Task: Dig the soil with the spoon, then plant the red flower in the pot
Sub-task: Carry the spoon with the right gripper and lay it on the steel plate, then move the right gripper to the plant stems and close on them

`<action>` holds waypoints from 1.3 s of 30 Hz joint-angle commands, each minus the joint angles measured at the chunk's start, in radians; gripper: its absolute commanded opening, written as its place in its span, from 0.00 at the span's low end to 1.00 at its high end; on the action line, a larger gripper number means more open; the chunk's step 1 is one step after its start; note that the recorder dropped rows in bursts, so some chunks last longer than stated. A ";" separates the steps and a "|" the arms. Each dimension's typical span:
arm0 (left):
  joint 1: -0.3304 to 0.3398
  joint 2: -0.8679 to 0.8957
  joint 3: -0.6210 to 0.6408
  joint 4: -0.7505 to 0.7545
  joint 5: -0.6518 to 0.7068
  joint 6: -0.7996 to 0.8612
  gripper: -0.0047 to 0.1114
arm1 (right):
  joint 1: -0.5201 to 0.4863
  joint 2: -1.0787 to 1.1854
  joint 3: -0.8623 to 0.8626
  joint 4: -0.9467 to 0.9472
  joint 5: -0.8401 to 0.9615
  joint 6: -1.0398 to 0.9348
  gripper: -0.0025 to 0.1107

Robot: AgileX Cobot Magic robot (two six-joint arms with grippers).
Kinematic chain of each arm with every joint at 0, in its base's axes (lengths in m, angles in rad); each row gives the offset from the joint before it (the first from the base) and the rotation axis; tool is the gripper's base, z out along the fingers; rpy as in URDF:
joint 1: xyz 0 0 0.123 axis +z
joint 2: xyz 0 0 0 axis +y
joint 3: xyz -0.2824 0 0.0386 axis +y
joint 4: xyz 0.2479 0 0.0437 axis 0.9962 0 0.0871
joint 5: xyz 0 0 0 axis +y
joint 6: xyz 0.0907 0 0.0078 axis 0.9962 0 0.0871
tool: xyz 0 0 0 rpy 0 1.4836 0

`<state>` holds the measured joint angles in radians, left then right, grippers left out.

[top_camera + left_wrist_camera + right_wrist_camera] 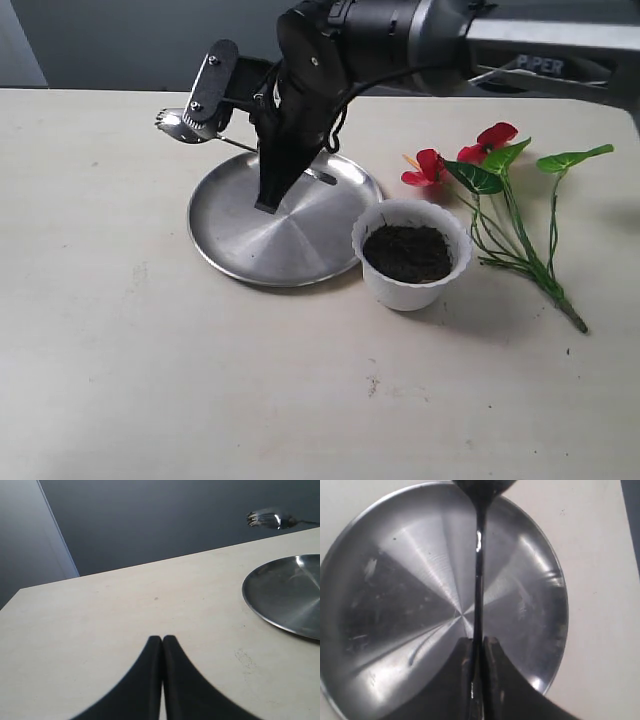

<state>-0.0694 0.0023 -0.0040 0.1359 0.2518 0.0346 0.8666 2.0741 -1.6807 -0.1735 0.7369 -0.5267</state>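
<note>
My right gripper point(268, 198) hangs over the round steel plate point(245, 245), shut on the thin handle of the spoon point(180, 125). The spoon's bowl sticks out past the plate's far left rim, off the table. In the right wrist view the handle of the spoon point(479, 570) runs straight out from between the closed fingers point(492, 655). The white scalloped pot point(400, 292) stands right of the plate, filled with dark soil point(407, 252). To the pot's right, the red flower point(432, 166) lies flat on the table. My left gripper point(162, 639) is shut and empty, high over bare table.
The steel plate point(287, 595) lies to one side of my left gripper, with the raised spoon point(270, 520) beyond it. The flower's green stems point(530, 260) stretch toward the table's front right. A dark wall stands behind the table.
</note>
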 commanded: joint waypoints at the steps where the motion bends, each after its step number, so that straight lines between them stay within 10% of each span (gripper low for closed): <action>1: -0.005 -0.002 0.004 -0.002 -0.009 -0.002 0.04 | -0.040 0.075 -0.076 0.077 -0.011 -0.003 0.02; 33: -0.005 -0.002 0.004 -0.002 -0.009 -0.002 0.04 | -0.091 0.136 -0.121 0.090 0.083 0.127 0.14; 39: -0.005 -0.002 0.004 -0.002 -0.009 -0.002 0.04 | -0.309 -0.121 -0.119 0.079 0.243 0.457 0.14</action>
<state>-0.0694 0.0023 -0.0040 0.1359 0.2518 0.0346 0.6408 2.0113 -1.7948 -0.0766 0.8758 -0.1352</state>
